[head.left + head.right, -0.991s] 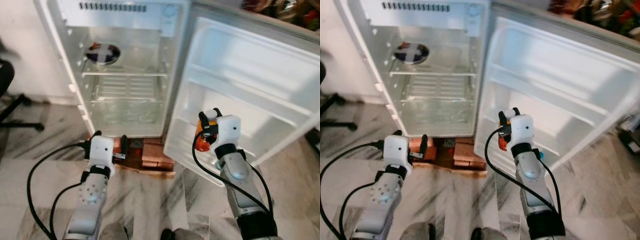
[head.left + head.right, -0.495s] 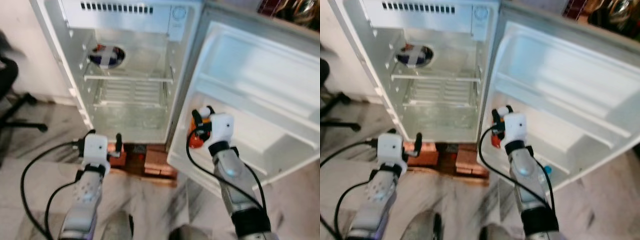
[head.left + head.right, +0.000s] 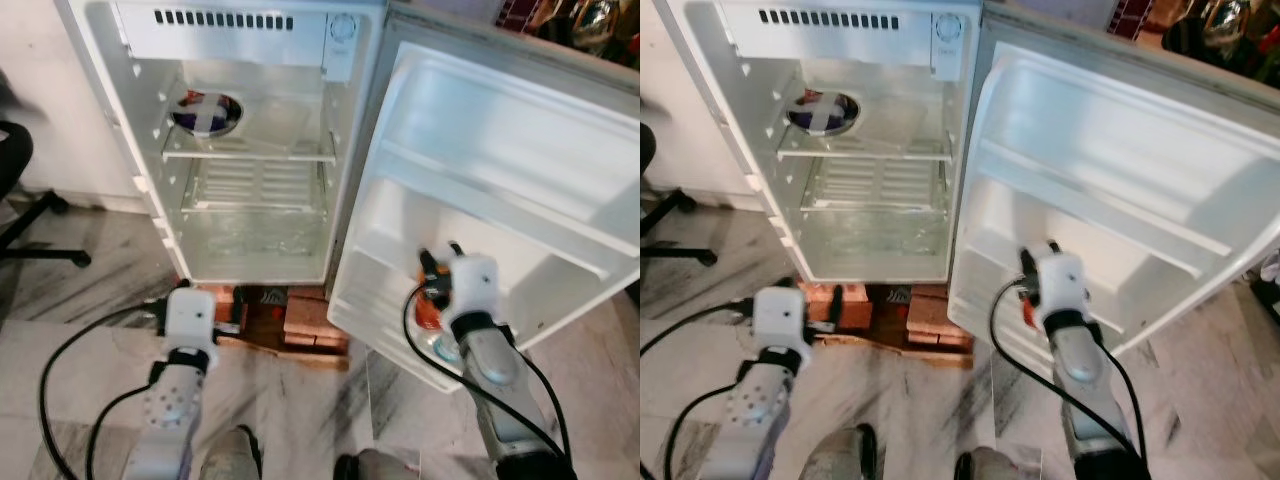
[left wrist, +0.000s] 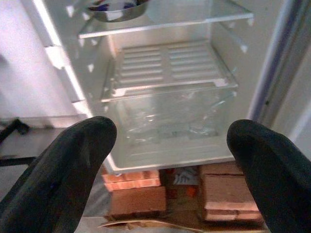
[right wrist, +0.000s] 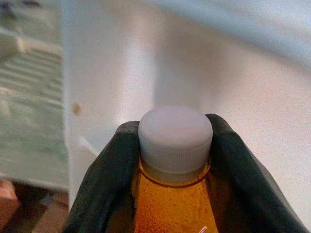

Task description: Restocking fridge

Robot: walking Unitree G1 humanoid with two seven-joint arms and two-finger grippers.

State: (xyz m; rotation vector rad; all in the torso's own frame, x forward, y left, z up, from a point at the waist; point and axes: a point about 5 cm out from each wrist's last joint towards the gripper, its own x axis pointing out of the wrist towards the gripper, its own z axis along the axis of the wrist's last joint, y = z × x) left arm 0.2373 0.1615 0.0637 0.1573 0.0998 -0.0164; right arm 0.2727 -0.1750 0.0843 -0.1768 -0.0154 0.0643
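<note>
The right end effector (image 3: 437,268) is clamped on an orange bottle (image 5: 171,204) just under its white cap (image 5: 175,137), both fingers (image 5: 104,174) pressed to the neck; the bottle sits low against the open fridge door (image 3: 520,170), with the door's lower shelf rim just beside it and open room above; half a second ago it was held higher, nearer the door's hinge edge; the left end effector (image 4: 170,165) hangs spread wide and empty before the fridge (image 3: 250,140), bricks (image 4: 136,199) below.
</note>
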